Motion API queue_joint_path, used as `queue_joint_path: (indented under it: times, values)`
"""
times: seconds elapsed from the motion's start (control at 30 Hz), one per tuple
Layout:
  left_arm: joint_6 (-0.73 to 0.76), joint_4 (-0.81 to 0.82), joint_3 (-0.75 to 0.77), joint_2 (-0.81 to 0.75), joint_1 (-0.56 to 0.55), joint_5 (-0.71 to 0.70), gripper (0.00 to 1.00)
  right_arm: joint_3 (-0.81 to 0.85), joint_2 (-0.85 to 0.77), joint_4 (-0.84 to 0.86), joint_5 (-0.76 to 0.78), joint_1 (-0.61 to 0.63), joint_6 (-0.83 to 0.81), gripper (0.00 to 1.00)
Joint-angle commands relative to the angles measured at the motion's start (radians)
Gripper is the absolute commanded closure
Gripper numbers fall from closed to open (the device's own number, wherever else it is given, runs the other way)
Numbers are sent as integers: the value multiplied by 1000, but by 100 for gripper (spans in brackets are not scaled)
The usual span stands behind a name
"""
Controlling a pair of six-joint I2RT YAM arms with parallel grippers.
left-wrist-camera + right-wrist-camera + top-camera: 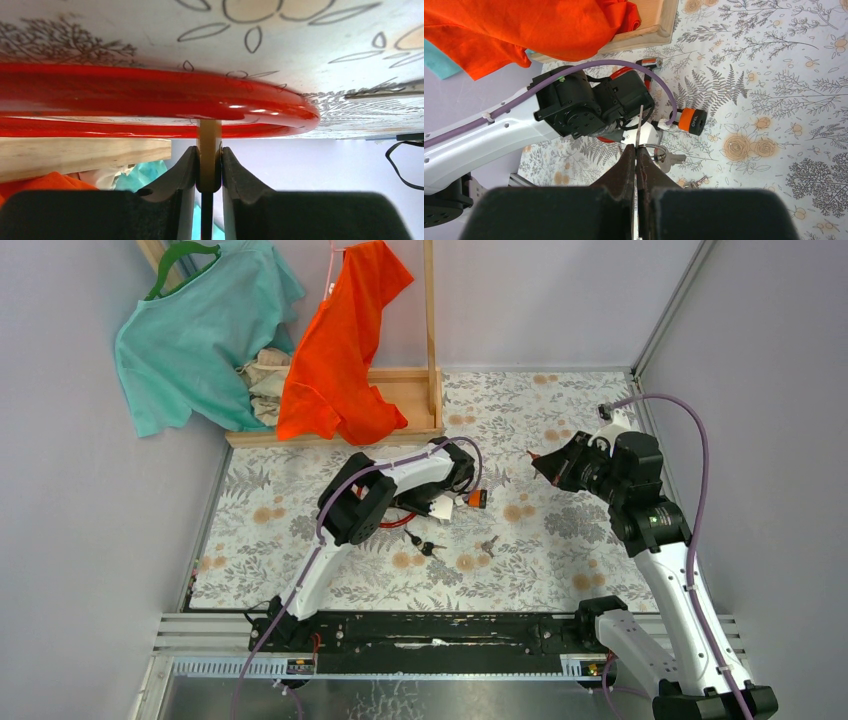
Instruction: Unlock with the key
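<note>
My left gripper [452, 488] lies low over the middle of the table. In the left wrist view it [208, 152] is shut on a narrow tan lock piece [209, 135] that joins a glossy red cable loop [150, 95]. My right gripper [543, 465] hovers to the right of it, apart from it. In the right wrist view it [638, 150] is shut on a thin key [639, 125] seen edge-on, pointing at the left gripper. A ring with a second key [669, 160] hangs from it. The keyhole is hidden.
An orange and black cylinder [478, 498] lies beside the left gripper. Loose keys [425, 545] and another small key [488, 543] lie on the floral cloth nearer the bases. A wooden rack [400, 390] with orange and teal shirts stands at the back left.
</note>
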Motion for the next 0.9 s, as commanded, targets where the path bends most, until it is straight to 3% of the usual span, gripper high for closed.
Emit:
queue_joint_path:
  times: [0.0,0.07,0.37,0.6,0.87]
  values:
    - [-20,-39,-44,22,9,9,95,53,-10,21,-7,-5,-8,100]
    - [-21,-47,-43,12,8,24,100,53,-8,24,-8,-5,-6,100]
    - [-26,-79,158,-62,50,190,100,88,15,28,-24,-5,-2,100]
    - [-56,-78,273,-209,147,569,100,122,45,33,-47,-5,-4,100]
    - [-174,-41,218,-348,253,1073,100,159,123,66,-145,-5,11,100]
